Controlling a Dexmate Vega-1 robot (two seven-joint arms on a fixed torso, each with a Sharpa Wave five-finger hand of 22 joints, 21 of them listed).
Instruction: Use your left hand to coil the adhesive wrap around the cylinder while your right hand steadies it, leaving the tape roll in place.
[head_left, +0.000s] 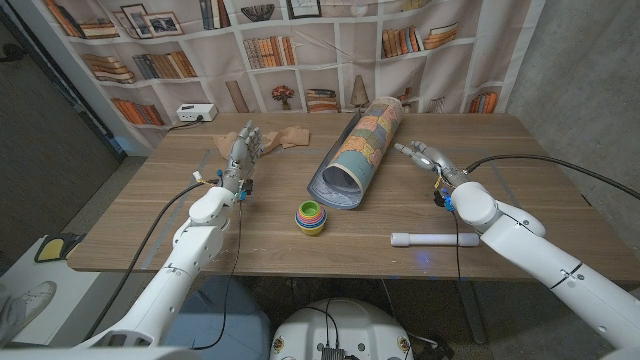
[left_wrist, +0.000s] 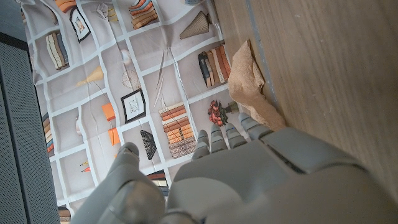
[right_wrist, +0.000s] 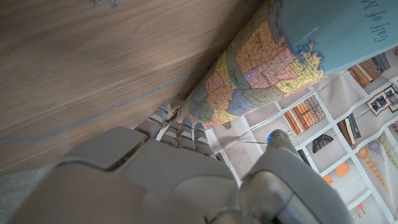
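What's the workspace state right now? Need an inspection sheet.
Surface: wooden table, bare wood.
Job's things: map-printed cylinder lying diagonally at centre; tape roll in front of it, apart.
Clutter: white tube near the front edge; tan cloth at the back left.
Hands: left hand empty, fingers apart, beside the cloth; right hand empty, close to the cylinder, contact unclear.
Cables: black ones along both arms.
Surroundings: bookshelf-print backdrop; white box on the back edge.
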